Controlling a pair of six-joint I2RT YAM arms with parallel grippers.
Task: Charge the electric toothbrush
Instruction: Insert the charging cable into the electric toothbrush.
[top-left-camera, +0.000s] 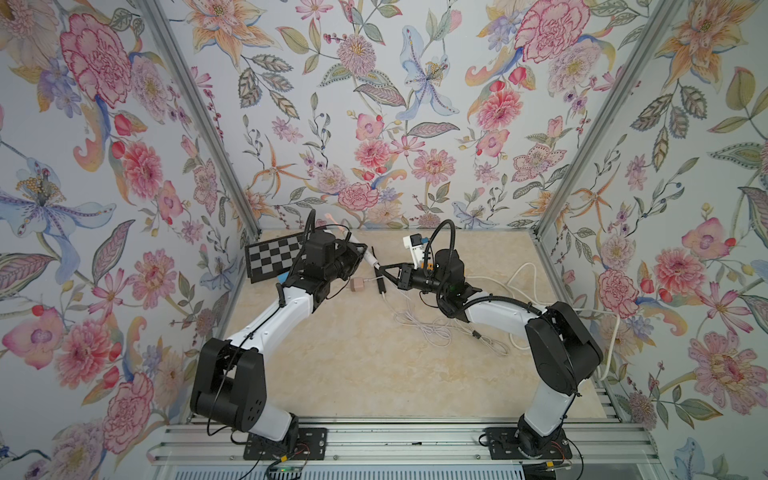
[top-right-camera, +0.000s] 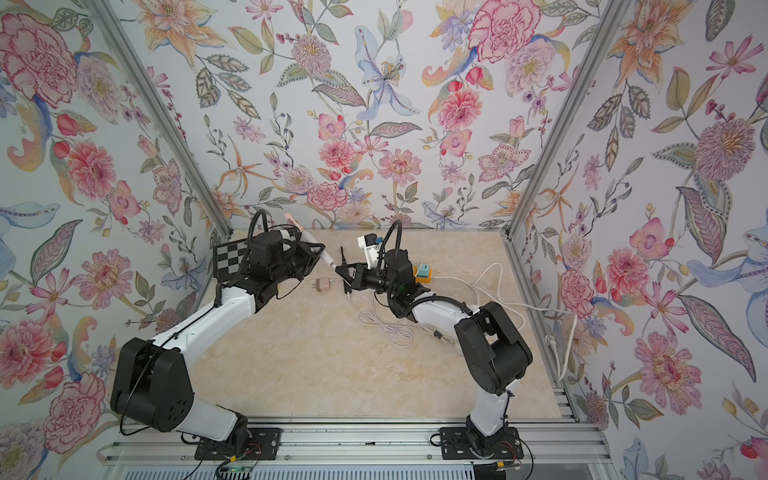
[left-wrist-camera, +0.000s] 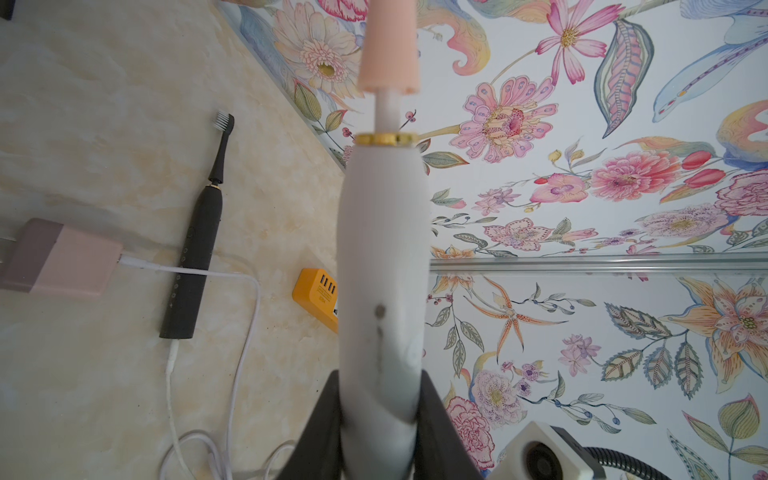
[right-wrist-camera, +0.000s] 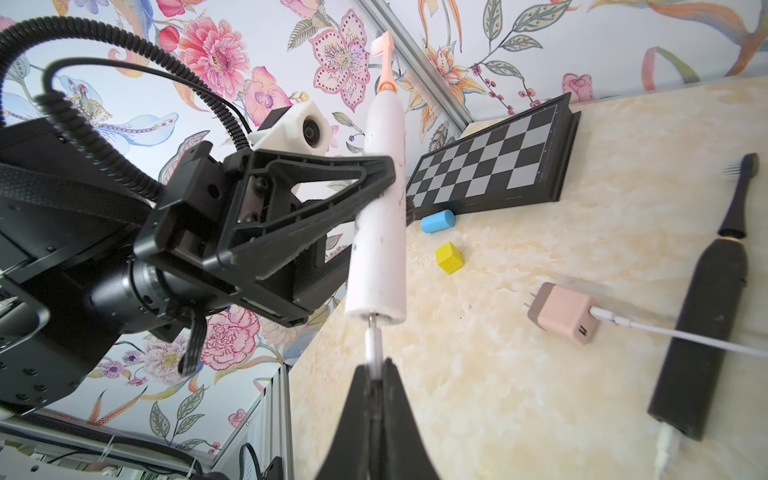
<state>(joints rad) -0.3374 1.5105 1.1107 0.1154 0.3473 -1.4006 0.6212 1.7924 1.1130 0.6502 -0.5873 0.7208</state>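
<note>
My left gripper is shut on the lower handle of a white electric toothbrush with a pink head, held tilted above the table. The toothbrush also shows in both top views. My right gripper is shut on a white charging plug, whose metal tip meets the bottom end of the white toothbrush. In a top view the right gripper points left at the left gripper.
A black toothbrush lies flat on the table with a pink adapter and its white cable beside it. A chessboard, a blue cylinder and a yellow cube sit at the back left. A yellow power strip and loose cable coils lie to the right.
</note>
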